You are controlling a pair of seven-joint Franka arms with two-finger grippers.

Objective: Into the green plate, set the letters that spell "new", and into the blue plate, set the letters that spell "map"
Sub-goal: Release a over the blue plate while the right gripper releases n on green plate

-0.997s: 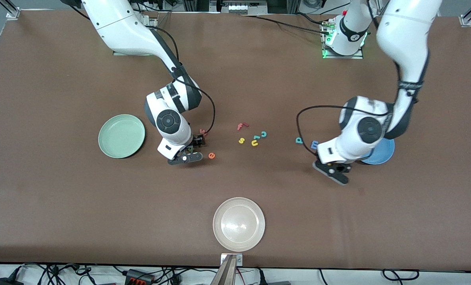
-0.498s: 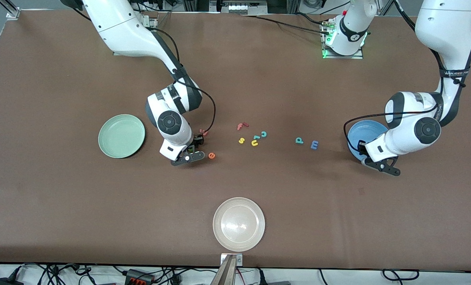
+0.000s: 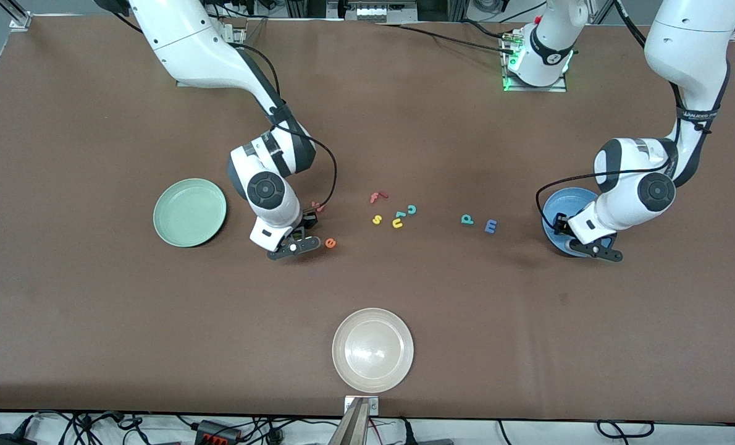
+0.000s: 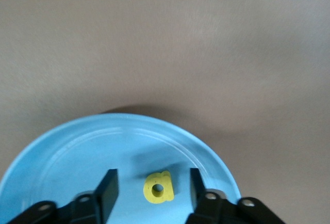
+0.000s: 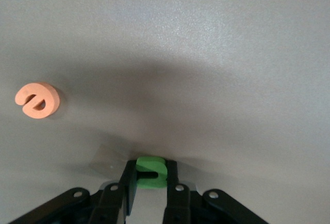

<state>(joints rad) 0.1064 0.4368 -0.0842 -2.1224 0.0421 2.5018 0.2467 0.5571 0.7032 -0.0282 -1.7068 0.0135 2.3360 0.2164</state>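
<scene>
While both arms are low over the brown table (image 3: 96, 321), I read the scene from the front view. The green plate (image 3: 189, 212) sits in the middle band of the frame toward the right arm's end and looks empty. The blue plate (image 3: 556, 210) sits in the same band toward the left arm's end. A cream plate (image 3: 372, 350) at the lower centre is no part of the job.

The right gripper (image 3: 290, 244) is down at the cloth between the green plate and the scattered letters. In its wrist view, the right gripper (image 5: 149, 164) has its fingers clamped on the flat sides of the green "n" (image 5: 150, 172). I cannot tell whether the letter is off the cloth yet. My next move turns on this: the green plate lies level in the frame with that grip, toward the right arm's end, with bare cloth between.

The left gripper (image 4: 152, 175) hangs over the blue plate's rim nearest the camera. Its fingers stand apart, and the yellow "a" (image 4: 158, 187) lies loose in the plate between them.

The orange "e" (image 3: 330, 243) and pinkish "w" (image 3: 317, 206) lie just beside the right gripper, so they are that arm's. The teal "p" (image 3: 467, 219) and blue "m" (image 3: 491, 226) lie toward mid-frame from the blue plate, nearer the left arm.
</scene>
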